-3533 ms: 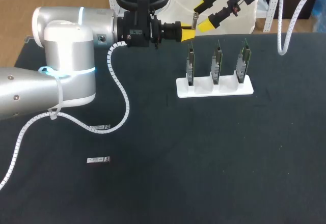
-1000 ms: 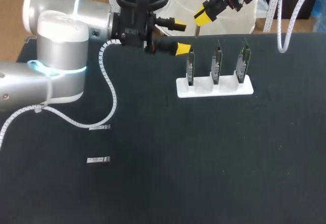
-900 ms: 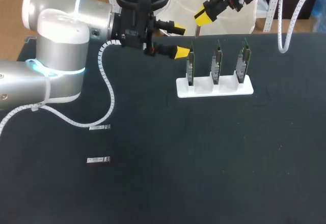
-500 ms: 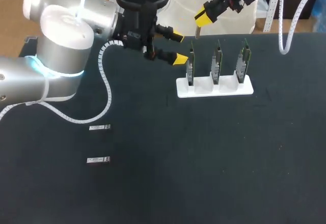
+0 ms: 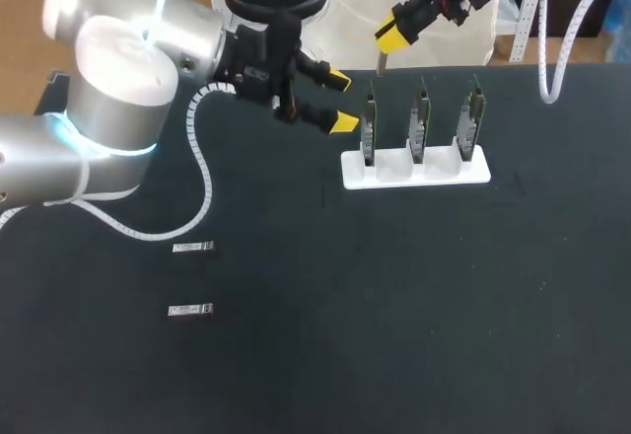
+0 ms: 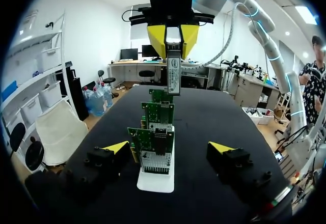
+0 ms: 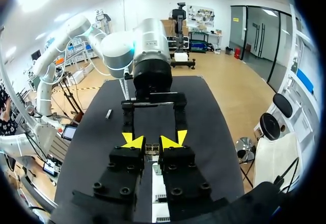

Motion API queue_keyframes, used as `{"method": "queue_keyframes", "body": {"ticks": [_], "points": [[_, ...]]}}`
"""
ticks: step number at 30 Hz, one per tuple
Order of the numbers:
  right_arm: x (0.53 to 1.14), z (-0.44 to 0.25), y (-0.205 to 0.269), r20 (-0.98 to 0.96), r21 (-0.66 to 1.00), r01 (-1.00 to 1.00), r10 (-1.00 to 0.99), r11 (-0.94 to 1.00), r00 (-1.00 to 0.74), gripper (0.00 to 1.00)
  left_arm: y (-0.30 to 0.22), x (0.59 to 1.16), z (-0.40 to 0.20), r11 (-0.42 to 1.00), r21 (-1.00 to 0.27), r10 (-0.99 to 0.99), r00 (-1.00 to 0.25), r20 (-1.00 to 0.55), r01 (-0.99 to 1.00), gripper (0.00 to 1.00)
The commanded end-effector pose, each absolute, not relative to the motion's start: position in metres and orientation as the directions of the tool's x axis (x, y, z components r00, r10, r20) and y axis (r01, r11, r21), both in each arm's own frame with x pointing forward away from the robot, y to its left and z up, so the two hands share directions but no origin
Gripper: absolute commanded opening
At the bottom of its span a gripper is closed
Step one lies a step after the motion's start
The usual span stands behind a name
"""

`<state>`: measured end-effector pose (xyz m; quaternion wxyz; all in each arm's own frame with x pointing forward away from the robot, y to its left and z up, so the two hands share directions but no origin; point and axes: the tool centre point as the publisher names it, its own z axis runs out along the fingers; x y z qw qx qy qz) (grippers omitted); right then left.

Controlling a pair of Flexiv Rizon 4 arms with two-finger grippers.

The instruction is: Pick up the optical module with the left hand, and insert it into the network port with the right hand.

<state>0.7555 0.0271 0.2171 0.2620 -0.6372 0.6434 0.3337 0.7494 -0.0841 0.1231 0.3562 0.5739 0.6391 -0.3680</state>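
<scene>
My right gripper (image 5: 390,36) hangs above the far left end of the white stand (image 5: 434,171), shut on a small silver optical module (image 5: 380,59) that points down. In the right wrist view the module (image 7: 152,149) sits between the yellow tips of that gripper (image 7: 153,141). Three green network cards (image 5: 421,118) stand upright in the stand. My left gripper (image 5: 342,101) is open and empty, just left of the nearest card (image 5: 368,128). In the left wrist view, that gripper (image 6: 169,147) faces the row of cards (image 6: 154,150), with the held module (image 6: 173,74) above them.
Two spare silver modules lie on the black table at the left, one (image 5: 193,247) slightly farther back than the other (image 5: 190,310). The left arm's white cable (image 5: 202,173) loops over the table near them. The right arm's cable (image 5: 552,59) hangs at the far right.
My left gripper has turned and dropped a little toward the stand, and its cable has slid off the farther spare module. The right gripper has stayed in place and closed on the module, taking it over from the left one.
</scene>
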Motion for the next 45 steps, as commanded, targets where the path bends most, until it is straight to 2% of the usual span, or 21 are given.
{"method": "queue_keyframes", "body": {"ticks": [1,45], "points": [[0.754,0.217,0.028,-0.758,0.089,-0.996,-0.65,-0.03,-0.048,0.0,-0.087,0.752,0.122,0.061,-0.067,0.483,-0.089,-0.871,0.996,1.0],[0.756,0.19,0.035,-0.699,0.094,-0.993,-0.715,-0.064,-0.021,0.0,-0.09,0.748,0.115,0.04,-0.083,0.511,-0.092,-0.855,0.996,1.0]]}}
